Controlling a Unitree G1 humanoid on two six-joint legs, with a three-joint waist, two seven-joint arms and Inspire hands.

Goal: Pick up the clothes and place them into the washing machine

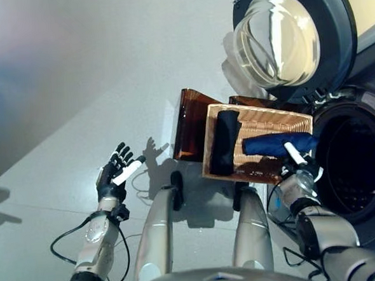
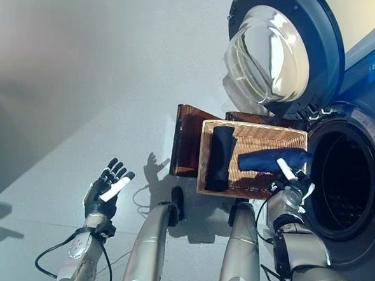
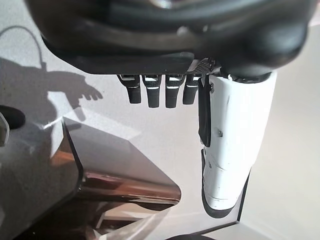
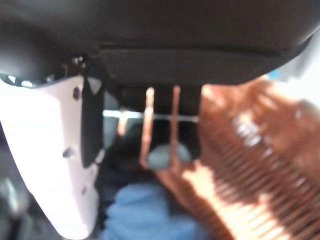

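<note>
Two rolled clothes [image 1: 224,141], one in basket [image 1: 259,174], one in right hand

Two rolled garments: a black one [image 1: 224,141] in one basket (at nine o'clock) and a blue one [image 1: 274,144] in the right hand; one washing machine [image 1: 357,162].

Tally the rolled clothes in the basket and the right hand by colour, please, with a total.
Black roll: 1
Blue roll: 1
Total: 2, one in the basket; the right hand holds the blue one.
</note>
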